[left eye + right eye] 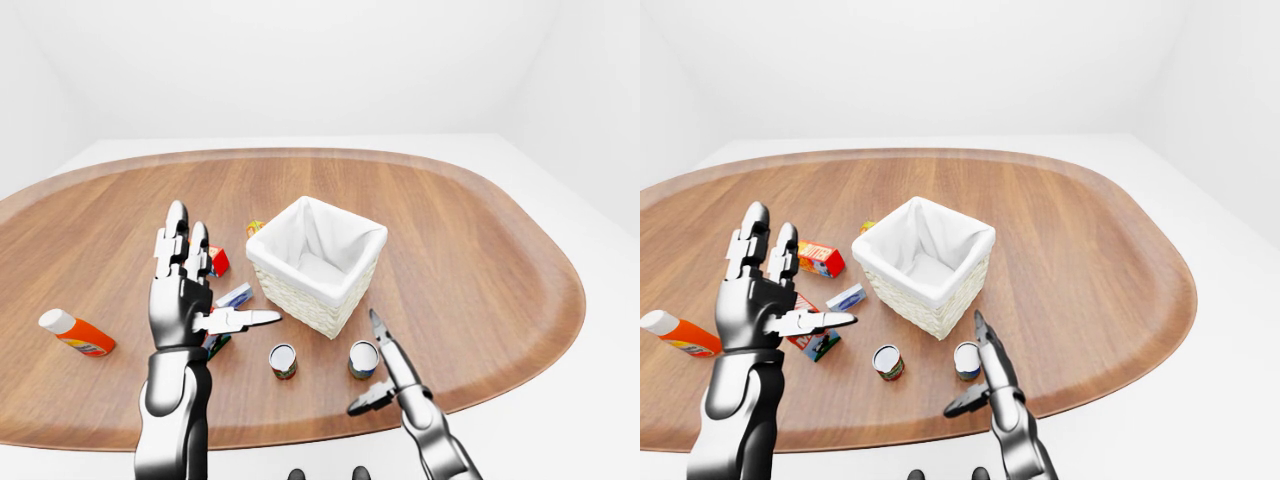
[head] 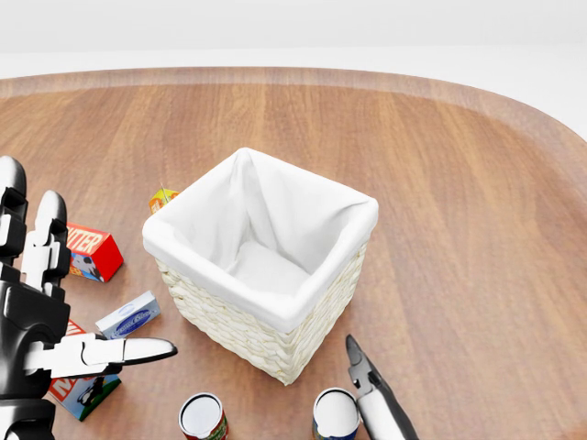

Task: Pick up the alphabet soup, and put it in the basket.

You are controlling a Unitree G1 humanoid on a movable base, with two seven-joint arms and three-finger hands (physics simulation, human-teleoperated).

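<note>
The alphabet soup can [image 2: 336,414], blue-labelled with a pale lid, stands upright at the bottom of the head view, just below the basket. My right hand [image 1: 380,375] is open right beside the can's right side, with one finger [image 2: 359,371] pointing up past it and the thumb spread low; nothing is in it. The wicker basket [image 1: 300,300] with a white cloth lining sits mid-table and is empty inside. My left hand [image 1: 195,290] is raised at the left, open, palm flat, holding nothing.
A red-labelled can [image 2: 203,417] stands left of the soup can. Small boxes [image 2: 90,250] [image 2: 128,314] and a yellow-green item [image 2: 162,197] lie left of the basket. An orange bottle [image 1: 76,333] lies far left. The oval wooden table's edge [image 1: 500,385] runs close below the cans.
</note>
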